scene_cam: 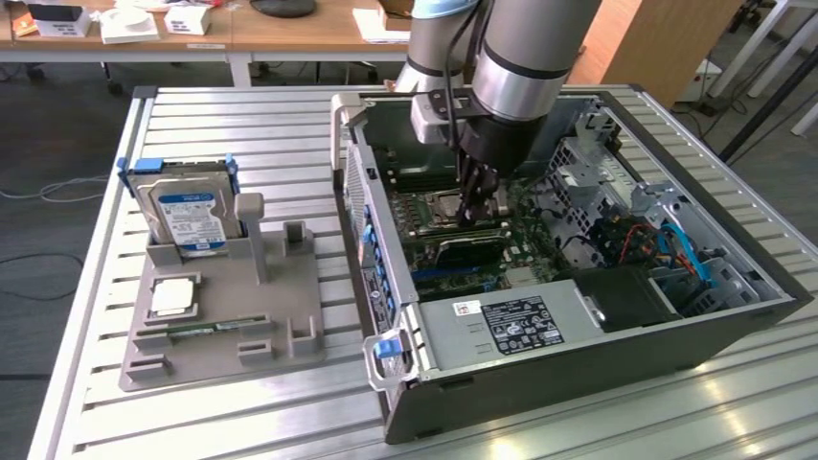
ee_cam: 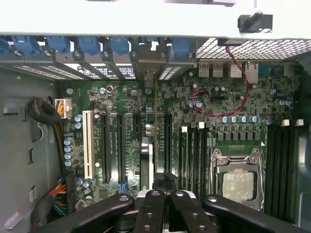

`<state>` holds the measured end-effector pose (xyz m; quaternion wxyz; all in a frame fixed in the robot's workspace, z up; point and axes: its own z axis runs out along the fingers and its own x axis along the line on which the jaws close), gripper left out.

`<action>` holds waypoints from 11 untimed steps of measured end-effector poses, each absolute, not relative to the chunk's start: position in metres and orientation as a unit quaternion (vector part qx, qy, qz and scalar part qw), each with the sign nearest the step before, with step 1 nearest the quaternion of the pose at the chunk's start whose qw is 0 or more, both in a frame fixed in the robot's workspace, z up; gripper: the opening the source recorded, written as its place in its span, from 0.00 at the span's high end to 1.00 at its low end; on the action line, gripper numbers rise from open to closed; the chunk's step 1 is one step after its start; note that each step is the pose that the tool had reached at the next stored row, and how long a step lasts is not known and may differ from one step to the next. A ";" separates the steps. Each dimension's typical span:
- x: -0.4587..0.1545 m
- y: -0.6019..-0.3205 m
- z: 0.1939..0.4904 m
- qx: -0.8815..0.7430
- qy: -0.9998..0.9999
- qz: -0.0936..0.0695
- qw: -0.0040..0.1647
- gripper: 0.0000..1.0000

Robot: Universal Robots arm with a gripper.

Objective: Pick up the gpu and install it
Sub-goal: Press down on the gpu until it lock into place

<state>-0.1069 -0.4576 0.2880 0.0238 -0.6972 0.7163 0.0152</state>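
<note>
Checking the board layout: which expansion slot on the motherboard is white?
The long slot nearest the power cables; the parallel slots beside it are black.

The grey cylindrical robot arm (scene_cam: 531, 57) is cut off by the exterior view's upper edge, and its black gripper (scene_cam: 484, 196) reaches into the open black computer case (scene_cam: 576, 355), where its fingertips cannot be made out. In the wrist view, the thin black card (ee_cam: 148, 150) stands edge-on, its lower end covered by the black fingers (ee_cam: 155, 208). The print on the white power supply label (scene_cam: 515, 324) is too small to read.
</note>
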 end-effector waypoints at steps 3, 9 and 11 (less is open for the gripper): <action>-0.107 -0.458 0.288 -0.697 0.716 0.015 0.024 0.89; -0.108 -0.458 0.282 -0.697 0.716 0.015 0.024 0.89; -0.108 -0.458 0.281 -0.697 0.716 0.015 0.024 0.89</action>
